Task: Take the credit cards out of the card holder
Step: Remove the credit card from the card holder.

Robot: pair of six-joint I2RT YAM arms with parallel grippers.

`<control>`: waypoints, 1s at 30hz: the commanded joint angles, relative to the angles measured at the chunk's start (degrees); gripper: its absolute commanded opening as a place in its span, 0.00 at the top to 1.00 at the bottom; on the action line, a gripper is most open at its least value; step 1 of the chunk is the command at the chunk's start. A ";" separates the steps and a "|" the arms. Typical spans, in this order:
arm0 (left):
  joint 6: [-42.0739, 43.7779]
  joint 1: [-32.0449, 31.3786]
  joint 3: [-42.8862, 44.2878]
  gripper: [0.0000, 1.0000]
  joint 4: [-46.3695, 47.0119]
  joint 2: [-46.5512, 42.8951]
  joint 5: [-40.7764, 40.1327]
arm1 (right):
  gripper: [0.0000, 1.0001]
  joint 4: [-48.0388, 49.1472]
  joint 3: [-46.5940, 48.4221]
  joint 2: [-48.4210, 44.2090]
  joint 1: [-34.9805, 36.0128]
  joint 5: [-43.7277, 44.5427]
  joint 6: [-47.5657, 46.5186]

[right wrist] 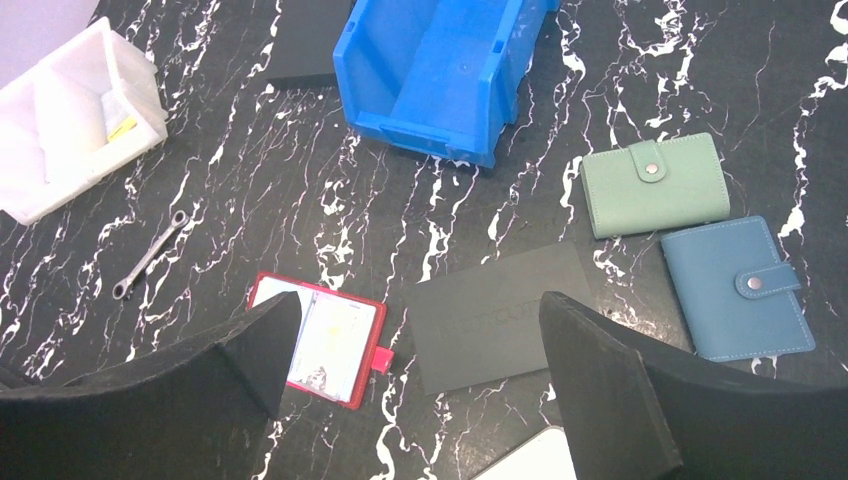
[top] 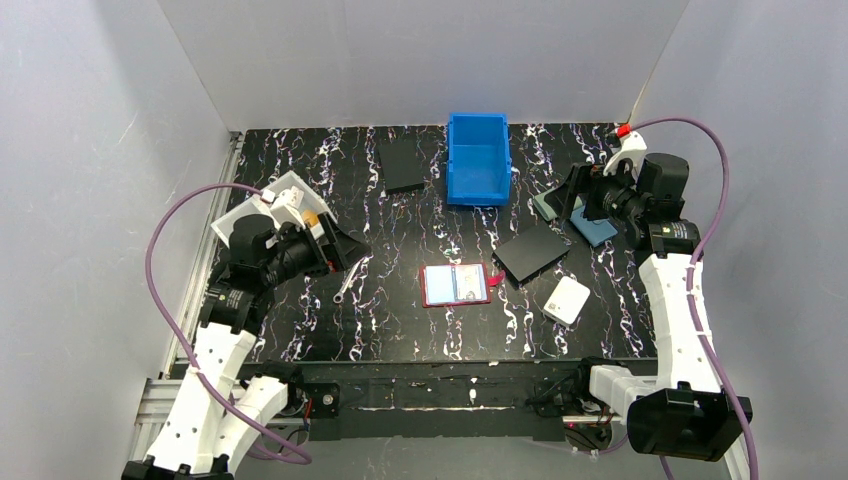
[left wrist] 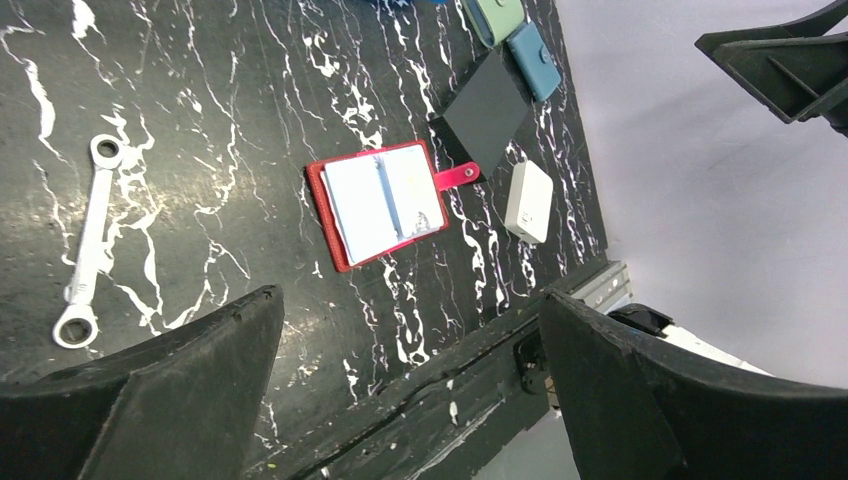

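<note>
Top view: the card holder (top: 457, 285) lies open on the table, at 6 o'clock from the blue bin (top: 478, 158). The left gripper (top: 340, 248) hovers at its 9 o'clock and the right gripper (top: 572, 200) at its 2 o'clock, both spread wide and empty.

Left wrist view: the card holder (left wrist: 385, 203) lies at 12 o'clock between the fingers, with a wrench (left wrist: 88, 240) at 9 o'clock.

Right wrist view: the card holder (right wrist: 325, 340) lies at 8 o'clock, one edge hidden behind a finger (right wrist: 200, 385).

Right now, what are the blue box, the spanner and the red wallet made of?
The blue box looks like moulded plastic: even colour, smooth walls. The spanner seems metal: silvery shine. The red wallet looks like leather or imitation: matte, with a snap tab.
</note>
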 commanded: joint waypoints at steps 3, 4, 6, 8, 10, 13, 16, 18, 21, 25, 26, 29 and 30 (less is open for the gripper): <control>-5.10 0.04 -4.93 0.02 8.56 -0.51 7.19 | 0.01 3.52 -1.30 -0.55 -0.70 -2.93 -0.82; -6.39 0.03 -5.99 0.02 10.42 -0.26 8.25 | 0.01 3.79 -1.71 -0.44 -0.71 -3.64 -1.28; -9.89 0.06 -7.98 0.02 13.87 0.78 10.36 | 0.02 3.71 -2.48 -0.06 -0.69 -6.57 -3.39; -11.95 0.04 -9.18 0.02 15.85 2.78 12.58 | 0.02 3.20 -3.31 0.10 -0.76 -10.91 -6.43; -13.41 0.03 -10.01 0.02 16.71 5.06 14.67 | 0.02 2.22 -3.89 0.33 -0.77 -15.99 -9.80; -14.57 -0.54 -11.64 0.02 18.14 6.82 15.85 | 0.02 0.31 -4.58 0.46 -0.78 -21.20 -13.90; -14.62 -2.22 -13.00 0.02 18.90 6.82 14.39 | 0.02 -0.01 -5.42 0.83 -0.79 -22.91 -14.90; -14.02 -3.98 -13.38 0.02 18.80 7.01 12.73 | 0.02 -1.11 -5.91 1.49 -0.74 -24.05 -16.23; -12.47 -8.07 -13.05 0.02 17.55 8.28 8.05 | 0.02 -6.08 -5.44 3.82 0.29 -27.50 -21.16; -11.29 -13.81 -12.70 0.02 16.50 11.37 1.42 | 0.02 -11.10 -4.79 7.43 9.61 -21.56 -27.45; -11.17 -15.29 -12.54 0.02 16.69 12.51 0.08 | 0.02 -11.13 -5.01 8.35 13.26 -18.81 -27.86; -11.90 -19.92 -12.48 0.05 20.81 17.38 -3.12 | 0.02 -8.14 -6.59 11.08 21.48 -13.63 -25.23; -12.53 -21.39 -12.56 0.06 22.94 19.34 -3.74 | 0.04 -5.82 -7.55 12.49 22.79 -13.18 -22.17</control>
